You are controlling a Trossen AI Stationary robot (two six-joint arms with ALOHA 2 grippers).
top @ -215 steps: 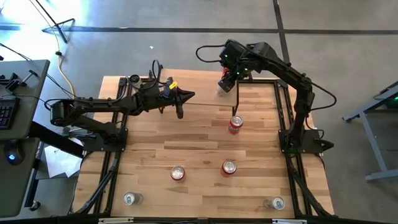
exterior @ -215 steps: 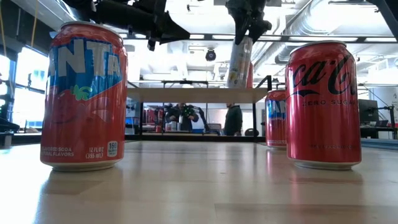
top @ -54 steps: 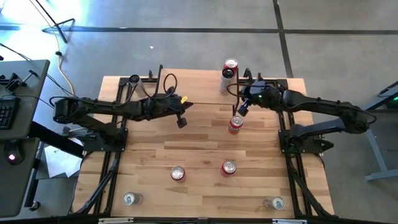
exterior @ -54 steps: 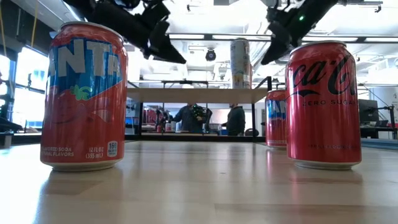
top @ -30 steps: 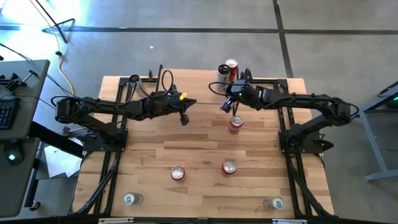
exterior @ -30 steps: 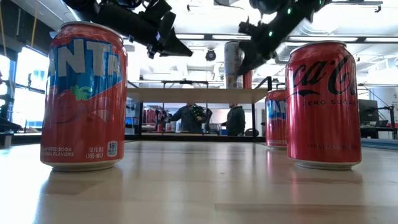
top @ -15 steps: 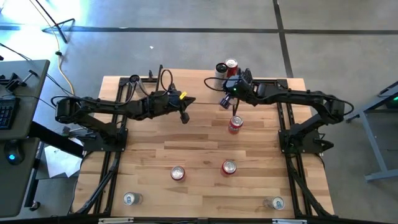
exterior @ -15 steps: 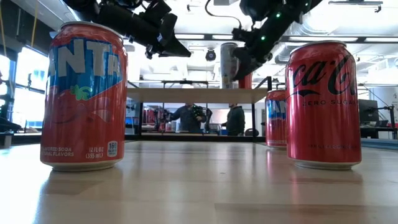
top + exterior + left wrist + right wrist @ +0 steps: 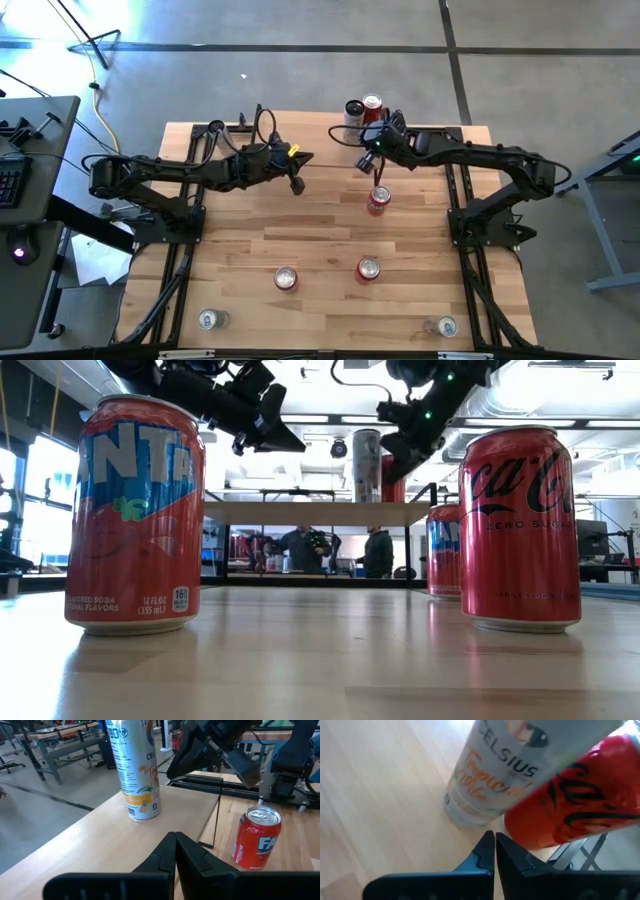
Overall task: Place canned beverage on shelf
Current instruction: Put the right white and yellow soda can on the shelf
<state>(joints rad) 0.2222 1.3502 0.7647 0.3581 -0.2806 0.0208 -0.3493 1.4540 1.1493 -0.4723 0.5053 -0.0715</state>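
Nearest you in the low view: a Fanta can (image 9: 135, 515) on the left and a Coke Zero can (image 9: 520, 525) on the right, both upright on the table (image 9: 320, 660). From above, two more silver-topped cans sit at the near edge w/ nothing touching them, one left (image 9: 208, 320), one right (image 9: 445, 326). Further back, another red can (image 9: 378, 200) stands on the table just in front of the shelf (image 9: 315, 512). The tall white Celsius can (image 9: 366, 465) is upright on the shelf top, w/ a red Coke can (image 9: 580, 805) right beside it. Your right gripper (image 9: 494, 851) hovers just by the Celsius can, fingers pressed together, holding nothing. Your left gripper (image 9: 175, 851) hangs over the shelf's other side, also pinched closed & empty. Beyond the table, people (image 9: 305, 550) stand in the room.
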